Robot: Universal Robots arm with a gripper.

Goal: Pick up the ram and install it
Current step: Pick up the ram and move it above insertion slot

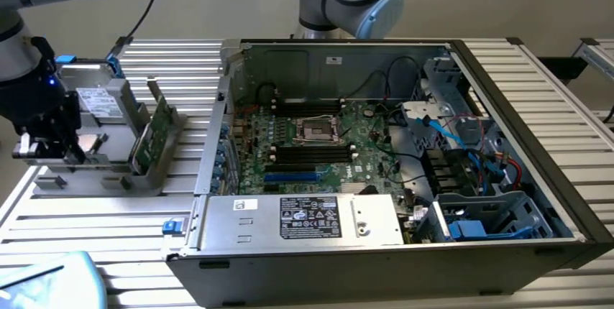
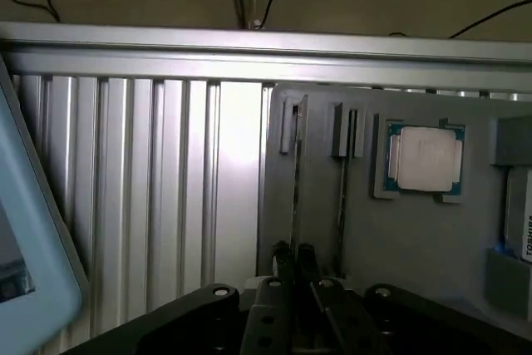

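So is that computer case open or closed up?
Open. The computer case has its side panel off, so the motherboard, its cables and the power supply are all on show.

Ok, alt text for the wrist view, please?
The fingers are shut on the thin edge of the ram, which is lifted above a grey tray on a slatted metal table. A processor chip lies in a tray pocket nearby.
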